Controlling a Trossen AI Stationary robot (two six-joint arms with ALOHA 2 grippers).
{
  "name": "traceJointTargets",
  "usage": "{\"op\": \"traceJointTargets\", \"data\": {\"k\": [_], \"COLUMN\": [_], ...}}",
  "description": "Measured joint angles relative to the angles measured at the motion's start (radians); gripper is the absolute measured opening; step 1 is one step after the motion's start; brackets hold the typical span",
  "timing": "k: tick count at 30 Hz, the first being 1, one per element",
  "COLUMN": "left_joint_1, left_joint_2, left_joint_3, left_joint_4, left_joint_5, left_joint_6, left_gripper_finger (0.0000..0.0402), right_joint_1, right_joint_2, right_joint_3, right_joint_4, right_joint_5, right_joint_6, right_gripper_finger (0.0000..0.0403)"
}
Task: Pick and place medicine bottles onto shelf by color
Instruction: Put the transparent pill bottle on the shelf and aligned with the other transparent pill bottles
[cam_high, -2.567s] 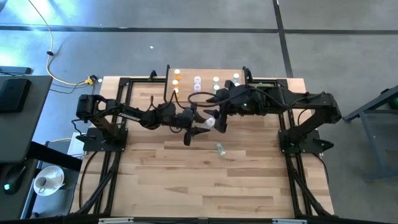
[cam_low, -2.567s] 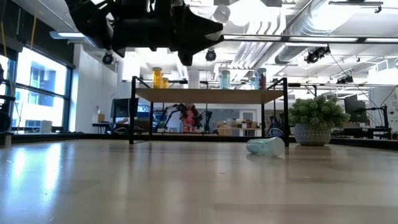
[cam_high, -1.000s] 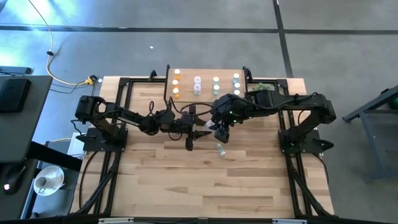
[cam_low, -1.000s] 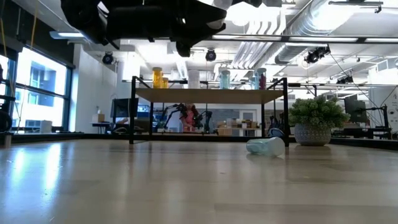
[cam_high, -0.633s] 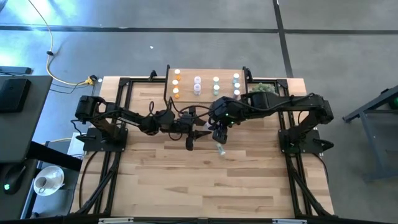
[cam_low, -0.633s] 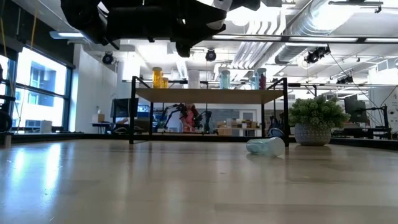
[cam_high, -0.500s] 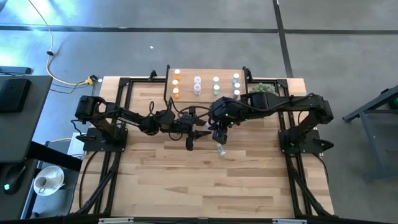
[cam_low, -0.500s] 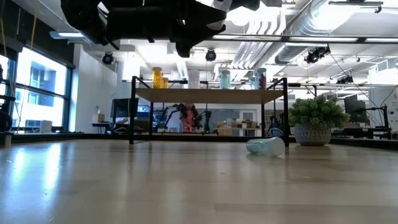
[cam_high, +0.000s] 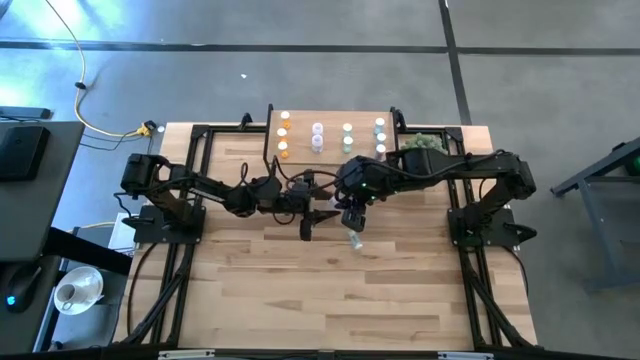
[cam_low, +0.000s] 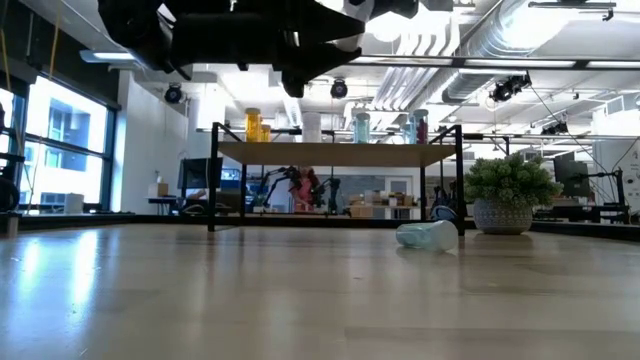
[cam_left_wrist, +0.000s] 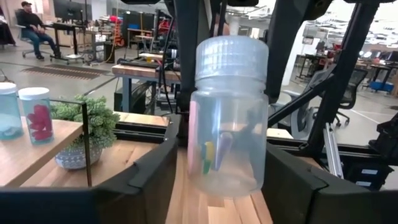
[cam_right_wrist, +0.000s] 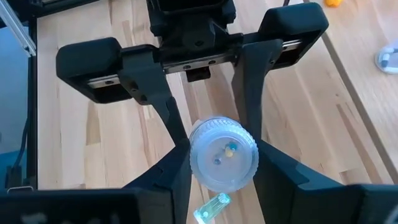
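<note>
A small translucent, faintly pink bottle (cam_left_wrist: 227, 143) with a white cap (cam_right_wrist: 224, 154) stands upright in the air between both grippers. My left gripper (cam_left_wrist: 224, 180) is opening around its body, and my right gripper (cam_right_wrist: 224, 169) is above it, shut on the cap. In the high view my right gripper (cam_high: 350, 213) hides the bottle. A pale green bottle (cam_high: 353, 240) lies on its side on the table just below them. The shelf (cam_high: 300, 138) at the far edge carries orange (cam_high: 284, 130), pink (cam_high: 318, 133), green (cam_high: 347, 135) and blue (cam_high: 380, 130) bottles. My left gripper has the bottle's body (cam_left_wrist: 193, 149) loose between its two fingers (cam_left_wrist: 155, 168), below the cap. The fingers come level from the table's left. The bottle stands upright, clear of the table. My right gripper has its two fingers (cam_right_wrist: 168, 177) on either side of the cap's rim (cam_right_wrist: 194, 163), coming from above and pointing down.
A spiky green plant in a pot (cam_low: 510, 195) stands at the shelf's right end. The lying green bottle (cam_low: 428, 235) is directly under the grippers. Bare tabletop (cam_high: 330, 300) stretches toward the near edge.
My right gripper has moved down and a little toward the table's near edge, over the bottle in my left gripper, and has then kept still. My left gripper and the bottle have stayed in place.
</note>
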Motion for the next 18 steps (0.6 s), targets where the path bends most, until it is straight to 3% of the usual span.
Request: {"op": "traceJointTargets", "data": {"k": [5,13,18], "left_joint_1": [0.008,0.008,-0.006], "left_joint_2": [-0.038,-0.248,-0.356], "left_joint_3": [0.0,0.0,0.0], "left_joint_4": [-0.056,-0.461,-0.594], "left_joint_5": [0.002,-0.008,-0.057], "left_joint_6": [0.001,0.004,0.016], "left_gripper_finger": [0.0223,0.0223,0.0223], "right_joint_1": [0.0,-0.003,-0.028], "right_joint_2": [0.0,0.0,0.0], "right_joint_3": [0.0,0.0,0.0], "right_joint_4": [-0.025,-0.061,-0.03], "right_joint_5": [0.026,0.079,0.096], "right_joint_6": [0.001,0.001,0.002], "right_gripper_finger": [0.0125,0.0126,0.0126]}}
